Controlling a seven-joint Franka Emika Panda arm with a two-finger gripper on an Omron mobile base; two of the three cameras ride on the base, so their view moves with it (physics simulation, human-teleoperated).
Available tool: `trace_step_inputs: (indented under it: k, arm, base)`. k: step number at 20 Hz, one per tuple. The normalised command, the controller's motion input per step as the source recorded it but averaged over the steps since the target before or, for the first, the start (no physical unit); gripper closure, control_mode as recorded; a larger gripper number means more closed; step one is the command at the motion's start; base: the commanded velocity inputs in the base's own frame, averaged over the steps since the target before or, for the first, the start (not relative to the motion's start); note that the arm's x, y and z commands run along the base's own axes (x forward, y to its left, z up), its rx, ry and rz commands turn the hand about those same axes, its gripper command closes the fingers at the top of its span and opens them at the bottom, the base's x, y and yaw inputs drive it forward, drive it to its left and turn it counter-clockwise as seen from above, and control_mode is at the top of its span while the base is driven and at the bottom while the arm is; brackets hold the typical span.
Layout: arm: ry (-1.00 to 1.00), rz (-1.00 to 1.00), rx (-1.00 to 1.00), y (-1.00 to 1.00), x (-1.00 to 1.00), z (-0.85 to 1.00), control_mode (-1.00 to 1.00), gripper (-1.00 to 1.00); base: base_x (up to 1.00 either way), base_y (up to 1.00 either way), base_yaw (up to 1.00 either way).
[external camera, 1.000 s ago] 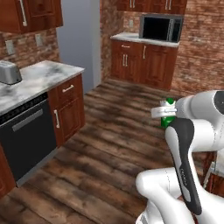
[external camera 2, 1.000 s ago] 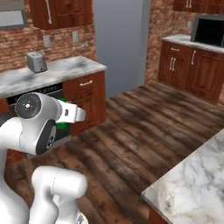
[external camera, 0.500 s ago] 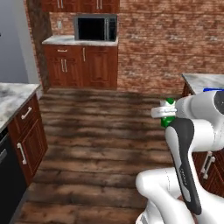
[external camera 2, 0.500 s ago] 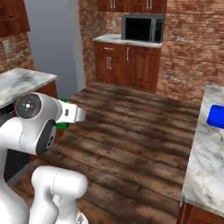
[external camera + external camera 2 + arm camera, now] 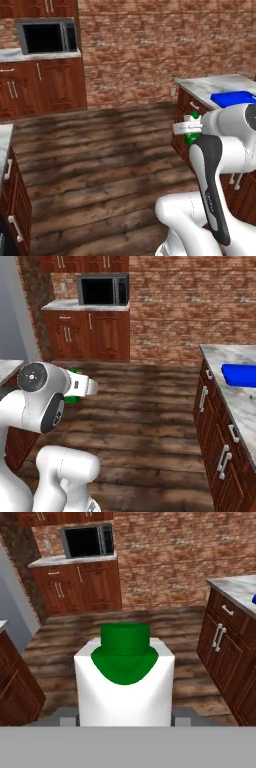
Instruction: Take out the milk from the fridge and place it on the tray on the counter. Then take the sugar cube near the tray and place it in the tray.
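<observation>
Brick wall, microwave ahead; tool grasping milk; tray right.

Brick wall, dark plank floor, microwave on wooden cabinets.

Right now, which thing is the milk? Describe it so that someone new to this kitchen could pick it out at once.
Start at the white robot arm in the middle of the wooden floor, facing the brick wall. At its hand, the gripper is shut on the milk, a small white carton held upright. Its green round cap and green marking set it apart from the flat blue tray on the marble counter to the right.
</observation>
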Motion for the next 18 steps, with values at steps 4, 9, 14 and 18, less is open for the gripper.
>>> trace_step_inputs:
  k: [4,9,14,18]
  arm:
    - [0.0,0.0,0.0,0.0,0.0,0.0,1.0,1.0]
    - [0.0,0.0,0.0,0.0,0.0,0.0,1.0,1.0]
    - [0.0,0.0,0.0,0.0,0.0,0.0,1.0,1.0]
    - [0.0,0.0,0.0,0.0,0.0,0.0,1.0,1.0]
  base:
    - [0.84,0.99,-0.55]
    - [1.0,0.89,-0.52]
    - [1.0,0.57,-0.54]
    - [0.6,0.49,-0.71]
